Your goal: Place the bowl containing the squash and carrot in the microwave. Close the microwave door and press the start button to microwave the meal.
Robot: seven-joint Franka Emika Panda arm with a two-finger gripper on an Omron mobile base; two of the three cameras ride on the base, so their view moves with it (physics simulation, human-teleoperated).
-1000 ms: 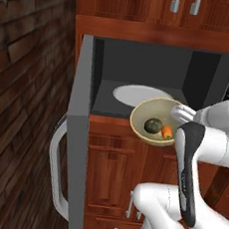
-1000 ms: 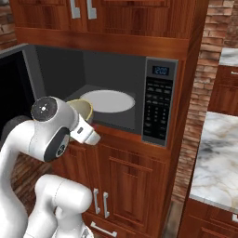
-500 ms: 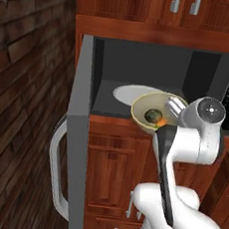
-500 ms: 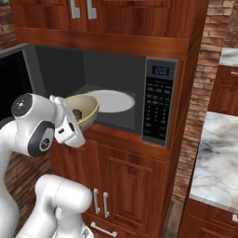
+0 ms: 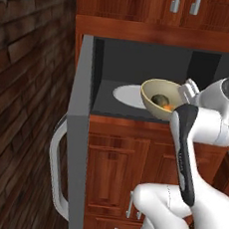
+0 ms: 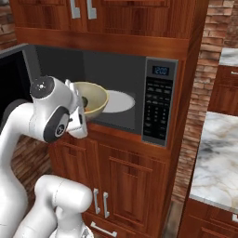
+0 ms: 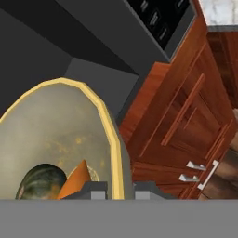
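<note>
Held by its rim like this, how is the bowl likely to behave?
The bowl looks rigid. Pinched at one rim edge by the pincer, it may tilt. The round squash could roll against the carrot inside.

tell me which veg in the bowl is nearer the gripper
The carrot: orange, lying right by the gripper at the bowl's rim. The dark green squash sits beyond it.

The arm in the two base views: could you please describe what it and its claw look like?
The arm is glossy white with rounded, bulbous links and dark grey joint caps; one round cap carries small pale marks. A long dark strip runs down the forearm link. No loose cables show. The claw has two small blocky grey finger tips.
</note>
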